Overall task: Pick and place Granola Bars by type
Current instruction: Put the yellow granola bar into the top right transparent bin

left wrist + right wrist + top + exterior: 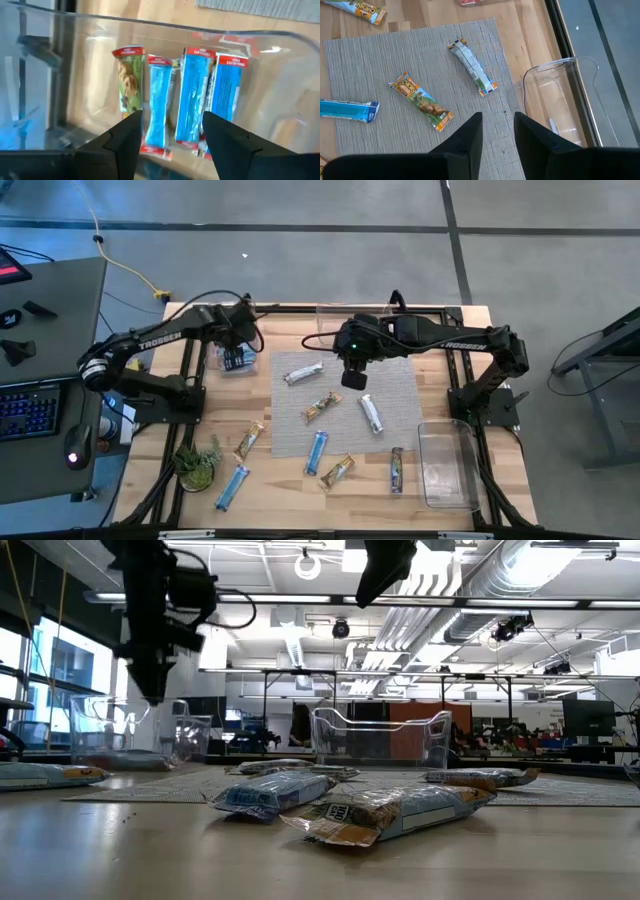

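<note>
My left gripper (238, 342) hangs open over a clear bin (237, 362) at the table's far left. In the left wrist view that bin holds three blue bars (192, 95) and one green-tan bar (129, 80) lying flat on its floor. My right gripper (498, 135) is nearly shut and empty, raised above the grey mat (390, 380). On the mat lie a white bar (471, 67), a tan bar (421, 101) and a blue bar (347, 110). More bars lie toward the near edge: tan (249, 440), blue (232, 487), tan (338, 471), dark (397, 469).
A clear bin (447, 465) stands at the table's near right, and another clear bin (340, 320) stands at the far edge. A small green plant (198, 463) sits near the near left corner. Bare wood shows between the mat and the left bin.
</note>
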